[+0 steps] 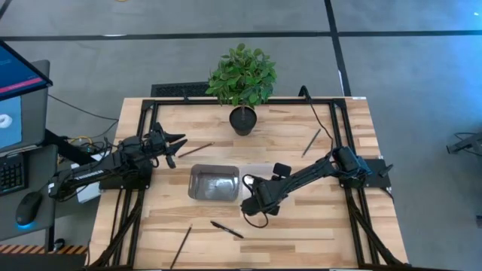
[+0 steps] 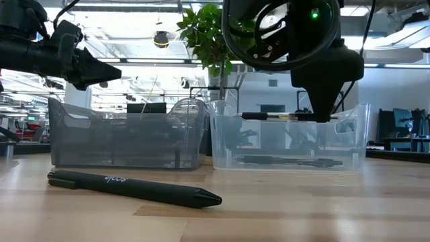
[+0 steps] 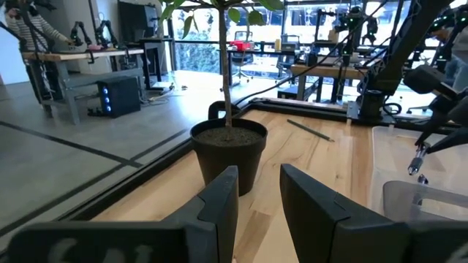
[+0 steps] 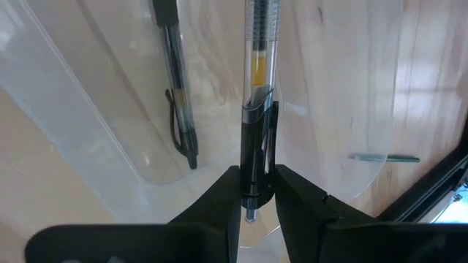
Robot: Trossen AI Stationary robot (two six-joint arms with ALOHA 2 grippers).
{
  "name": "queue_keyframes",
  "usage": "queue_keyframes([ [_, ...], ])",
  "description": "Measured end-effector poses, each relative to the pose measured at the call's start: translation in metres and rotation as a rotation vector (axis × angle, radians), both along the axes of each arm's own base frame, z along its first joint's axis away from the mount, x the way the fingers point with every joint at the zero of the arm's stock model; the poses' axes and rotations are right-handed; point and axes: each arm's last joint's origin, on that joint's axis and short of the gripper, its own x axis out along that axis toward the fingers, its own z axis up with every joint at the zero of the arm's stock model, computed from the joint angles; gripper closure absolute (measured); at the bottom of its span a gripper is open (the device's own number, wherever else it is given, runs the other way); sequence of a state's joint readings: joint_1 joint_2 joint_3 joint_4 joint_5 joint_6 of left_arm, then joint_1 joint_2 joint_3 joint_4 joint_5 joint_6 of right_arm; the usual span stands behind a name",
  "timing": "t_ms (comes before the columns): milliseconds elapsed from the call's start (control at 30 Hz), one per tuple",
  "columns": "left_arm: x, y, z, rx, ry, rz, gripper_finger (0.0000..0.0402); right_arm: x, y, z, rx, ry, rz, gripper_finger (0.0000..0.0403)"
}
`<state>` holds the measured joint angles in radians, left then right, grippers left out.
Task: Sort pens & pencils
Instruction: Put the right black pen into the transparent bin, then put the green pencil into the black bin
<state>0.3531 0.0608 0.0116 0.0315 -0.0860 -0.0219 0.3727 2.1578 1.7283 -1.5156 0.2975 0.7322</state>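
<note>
My right gripper (image 4: pixel 252 193) is shut on a clear-barrelled pen (image 2: pixel 282 116) and hangs over the clear bin (image 2: pixel 289 144). A second pen (image 4: pixel 175 88) lies flat on that bin's floor. A third, black pen (image 1: pixel 226 229) lies on the table near the near edge, large in the low view (image 2: pixel 134 188). Thin pencils lie on the table at the left of the plant (image 1: pixel 194 149), at the far right (image 1: pixel 311 141) and at the near edge (image 1: pixel 181 245). My left gripper (image 1: pixel 173 143) is open, in the air at the table's left, pointing at the plant pot (image 3: pixel 228 150). My right gripper pinches the pen between its two fingers at its black clip end (image 4: pixel 256 157). The fingers (image 2: pixel 322 94) come from above, pointing down, across the pen. The pen is lifted clear and lies level, just inside the clear bin's walls, above the pen on the floor.
A grey bin (image 1: pixel 215 182) stands at mid-table, directly left of the clear one. A potted plant (image 1: pixel 242 83) stands at the far edge. A black frame (image 1: pixel 147 113) runs along the table's sides. Bare wood lies to the near right.
</note>
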Motion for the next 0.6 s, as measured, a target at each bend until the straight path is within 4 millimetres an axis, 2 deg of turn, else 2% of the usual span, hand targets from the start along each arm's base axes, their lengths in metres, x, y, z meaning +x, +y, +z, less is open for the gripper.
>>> queue_keyframes([
  [333, 0.0000, 0.0000, 0.0000, 0.000, 0.000, 0.000, 0.0308, -0.0007, 0.0025, -0.0001, 0.007, 0.000, 0.003, 0.0299],
  [600, 0.0000, 0.0000, 0.0000, 0.000, -0.001, 0.000, 0.0308, 0.0004, -0.0006, -0.0001, 0.003, -0.008, -0.025, 0.0249],
])
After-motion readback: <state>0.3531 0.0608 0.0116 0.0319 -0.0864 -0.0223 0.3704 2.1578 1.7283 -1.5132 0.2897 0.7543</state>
